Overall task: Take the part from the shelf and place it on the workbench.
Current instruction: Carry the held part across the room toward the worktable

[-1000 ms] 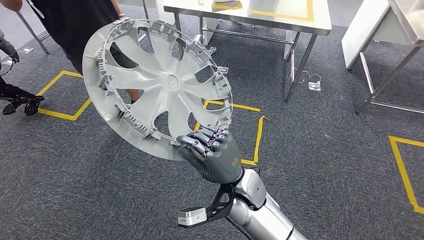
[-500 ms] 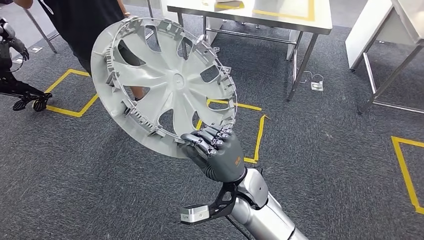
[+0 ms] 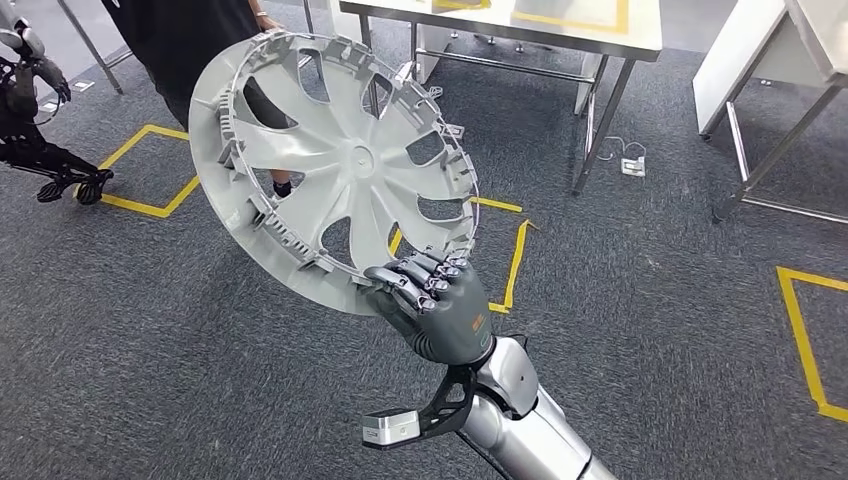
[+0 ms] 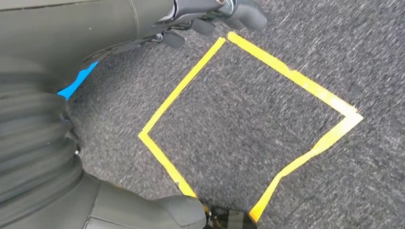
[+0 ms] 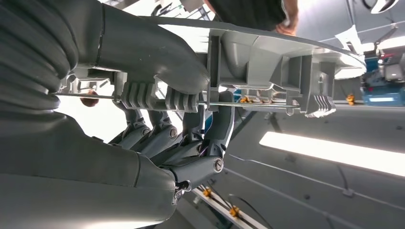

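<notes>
At the near centre of the head view, the right hand (image 3: 435, 308) grips the lower rim of the part (image 3: 335, 165), a large grey plastic wheel cover, with its dark fingers (image 3: 412, 278) curled over the ribbed inner edge. Seen from the right wrist, the thick grey thumb (image 5: 153, 52) presses on one face of the rim while the fingers (image 5: 191, 143) fold against the other, so the part (image 5: 286, 57) is pinched between them along its row of clips. From that grip the cover rises up and to the left, tilted, its hollow back with curved spokes and clip tabs turned toward the camera, held in the air above the grey carpet (image 3: 650, 300). The silver right arm (image 3: 520, 420) comes in from the near edge below the hand.

Down by the robot's side, the left hand (image 4: 95, 200) hangs over the carpet beside a square of yellow tape (image 4: 248, 124); its grey cover and thumb are blurred, and I cannot tell how its fingers lie, though nothing seems to be in them.

Beyond the part, on the far side, stands a steel-legged white tabletop (image 3: 560, 25) marked with yellow tape, and another white bench (image 3: 780, 60) stands at the far right. A person in dark clothes (image 3: 170, 40) stands far left, partly behind the cover. More yellow tape outlines (image 3: 140, 170) lie on the carpet to the left, the centre and the right.
</notes>
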